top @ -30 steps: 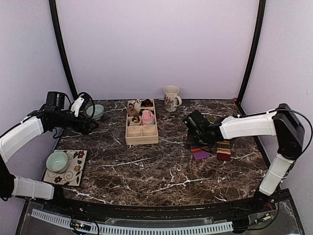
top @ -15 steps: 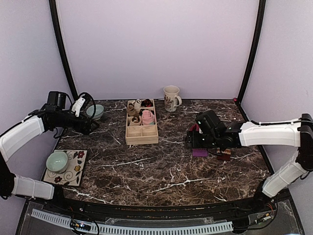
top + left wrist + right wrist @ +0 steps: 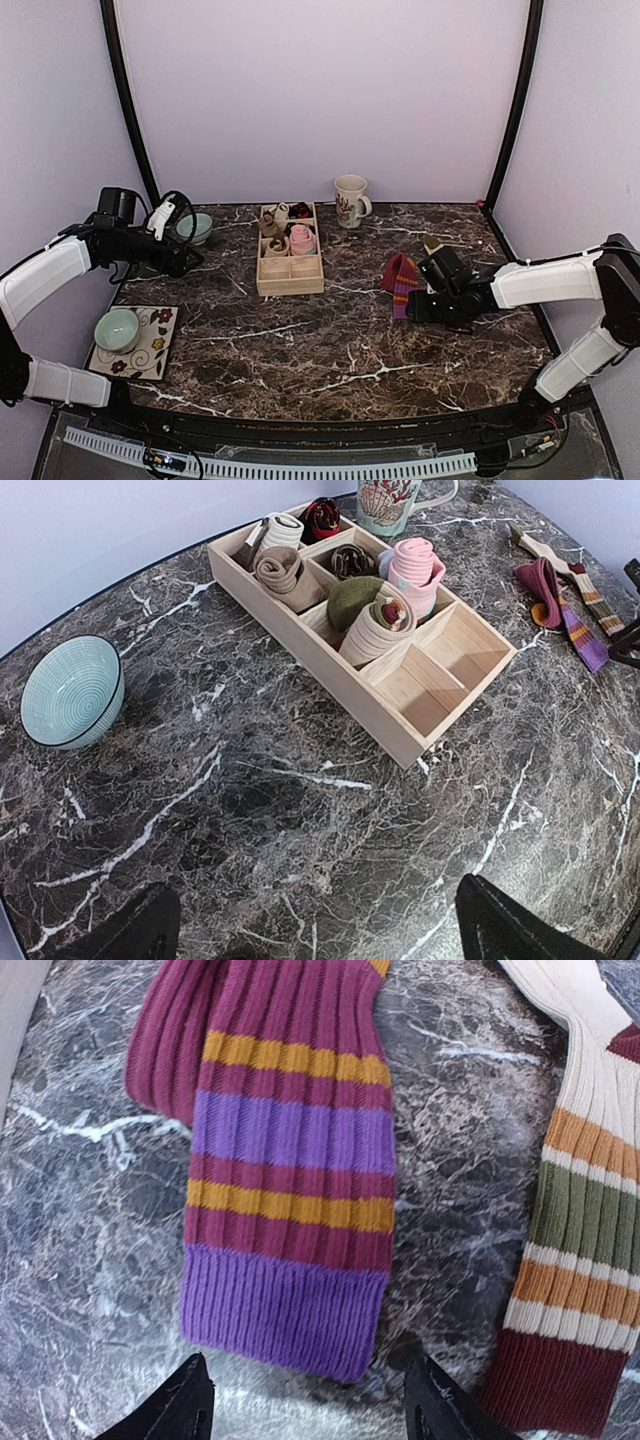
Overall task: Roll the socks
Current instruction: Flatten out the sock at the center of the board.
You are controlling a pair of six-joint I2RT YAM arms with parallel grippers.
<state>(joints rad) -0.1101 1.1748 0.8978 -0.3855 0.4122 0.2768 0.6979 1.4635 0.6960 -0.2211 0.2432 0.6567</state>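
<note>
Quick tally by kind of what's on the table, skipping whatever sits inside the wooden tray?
Loose socks: 2
Bowls: 2
Mug: 1
Wooden tray: 1
Floral mat: 1
Total: 7

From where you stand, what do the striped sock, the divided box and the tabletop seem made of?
The striped sock: soft knit fabric, matte; raised ribs run its length. The divided box: pale wood, seemingly unvarnished; grain shows on its floor. The tabletop: dark marble or a marble-print surface, slightly glossy; white veins show, but which one is unclear.
</note>
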